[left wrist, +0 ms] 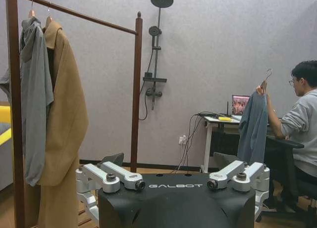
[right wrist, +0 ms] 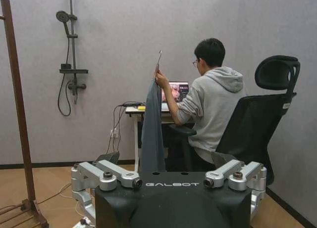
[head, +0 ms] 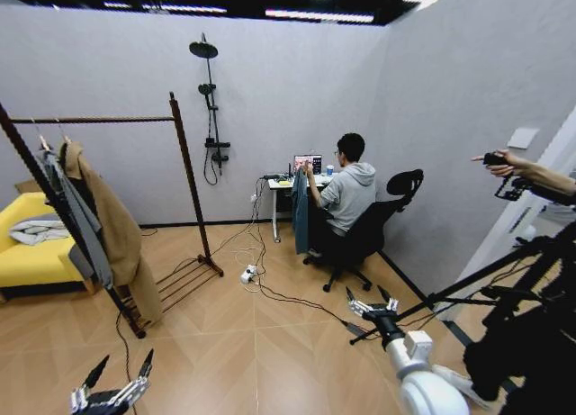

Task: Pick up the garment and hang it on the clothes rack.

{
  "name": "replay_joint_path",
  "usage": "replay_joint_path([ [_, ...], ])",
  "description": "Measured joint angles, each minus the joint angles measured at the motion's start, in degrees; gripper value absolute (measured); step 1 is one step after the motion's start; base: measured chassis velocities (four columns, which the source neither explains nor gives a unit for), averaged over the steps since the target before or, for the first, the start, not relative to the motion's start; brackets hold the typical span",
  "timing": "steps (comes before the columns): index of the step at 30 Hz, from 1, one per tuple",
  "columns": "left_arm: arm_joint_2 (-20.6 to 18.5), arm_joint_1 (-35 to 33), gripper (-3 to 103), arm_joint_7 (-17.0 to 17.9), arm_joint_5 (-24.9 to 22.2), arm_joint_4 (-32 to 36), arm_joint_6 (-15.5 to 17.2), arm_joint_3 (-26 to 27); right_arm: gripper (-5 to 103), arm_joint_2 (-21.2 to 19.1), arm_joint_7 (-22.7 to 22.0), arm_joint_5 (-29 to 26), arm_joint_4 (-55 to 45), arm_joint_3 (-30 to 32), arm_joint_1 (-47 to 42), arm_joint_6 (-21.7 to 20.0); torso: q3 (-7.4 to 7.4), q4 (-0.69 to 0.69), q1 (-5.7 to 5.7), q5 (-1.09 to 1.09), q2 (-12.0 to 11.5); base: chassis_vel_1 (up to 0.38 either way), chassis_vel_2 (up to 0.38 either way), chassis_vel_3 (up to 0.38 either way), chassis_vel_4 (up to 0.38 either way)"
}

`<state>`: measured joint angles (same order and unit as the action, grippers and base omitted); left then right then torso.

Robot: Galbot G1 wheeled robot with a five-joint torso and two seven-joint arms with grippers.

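The garment (head: 300,212), a dark teal-blue jacket on a hanger, hangs from the raised hand of a person seated at the far desk; it also shows as the garment (left wrist: 252,126) and the garment (right wrist: 152,131). The clothes rack (head: 108,120) stands at the left, a dark wooden rail between two uprights, seen again as the rack (left wrist: 79,13) and one upright (right wrist: 15,99). My left gripper (head: 121,372) is low at the front left, open and empty. My right gripper (head: 367,298) is open at the front right, well short of the garment. Both jaws stand wide: left gripper (left wrist: 169,161), right gripper (right wrist: 165,161).
A tan coat (head: 112,226) and a grey garment (head: 76,217) hang at the rack's left end. A yellow sofa (head: 31,253) sits behind it. Cables (head: 270,293) trail across the floor toward the desk (head: 283,185). An office chair (head: 373,226) and a black tripod (head: 504,289) stand at the right.
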<state>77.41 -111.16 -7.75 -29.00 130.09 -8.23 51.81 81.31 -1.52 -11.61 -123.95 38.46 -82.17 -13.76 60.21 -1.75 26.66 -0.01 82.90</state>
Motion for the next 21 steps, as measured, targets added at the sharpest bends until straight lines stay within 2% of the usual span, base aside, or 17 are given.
replay_joint_path([
  [1,0.0,0.0,100,0.0,0.0,0.0,0.0,0.0,100,0.0,0.0,0.0,0.0,0.0,0.0,0.0,0.0,0.0,0.0,0.0,0.0,0.0,0.0,0.0,0.0],
  [2,0.0,0.0,100,0.0,0.0,0.0,0.0,0.0,100,1.8,0.4,1.2,-0.6,-0.1,-0.4,-0.6,0.0,-0.01,0.0,0.02,0.0,0.0,0.0,0.0,0.0],
  [3,0.0,0.0,100,0.0,0.0,0.0,0.0,0.0,100,2.1,2.3,-0.1,-0.8,0.1,-0.2,-0.7,0.0,-0.01,0.0,0.0,0.0,0.0,0.0,0.0,0.0],
  [4,0.0,0.0,100,0.0,0.0,0.0,0.0,0.0,100,2.1,2.3,-0.1,-0.8,0.1,-0.2,-0.7,0.0,-0.01,0.0,0.0,0.0,0.0,0.0,0.0,0.0],
  [5,0.0,0.0,100,0.0,0.0,0.0,0.0,0.0,100,1.4,3.8,-1.8,-1.5,0.4,0.1,-1.2,0.0,0.0,0.0,0.02,0.0,0.0,0.0,0.0,0.0],
  [8,0.0,0.0,100,0.0,0.0,0.0,0.0,0.0,100,-1.6,4.3,-5.6,-4.4,0.7,0.2,-4.4,0.0,0.0,0.0,0.0,0.0,0.0,0.0,0.0,0.0],
  [15,0.0,0.0,100,0.0,0.0,0.0,0.0,0.0,100,-6.1,5.6,-11.4,-3.8,0.8,1.5,-5.1,0.0,0.0,0.0,0.01,0.0,0.0,0.0,0.0,0.0],
  [18,0.0,0.0,100,0.0,0.0,0.0,0.0,0.0,100,-13.5,8.7,-14.6,1.4,2.0,4.5,-2.5,0.0,0.0,0.0,0.01,0.0,0.0,0.0,0.0,0.0],
  [19,0.0,0.0,100,0.0,0.0,0.0,0.0,0.0,100,-13.5,8.7,-14.6,1.4,2.0,4.5,-2.5,0.0,0.0,0.0,0.01,0.0,0.0,0.0,0.0,0.0],
  [21,0.0,0.0,100,0.0,0.0,0.0,0.0,0.0,100,-18.2,9.0,-15.7,3.6,2.2,5.8,-1.1,0.01,0.0,0.0,0.04,0.0,0.0,0.0,0.0,0.0],
])
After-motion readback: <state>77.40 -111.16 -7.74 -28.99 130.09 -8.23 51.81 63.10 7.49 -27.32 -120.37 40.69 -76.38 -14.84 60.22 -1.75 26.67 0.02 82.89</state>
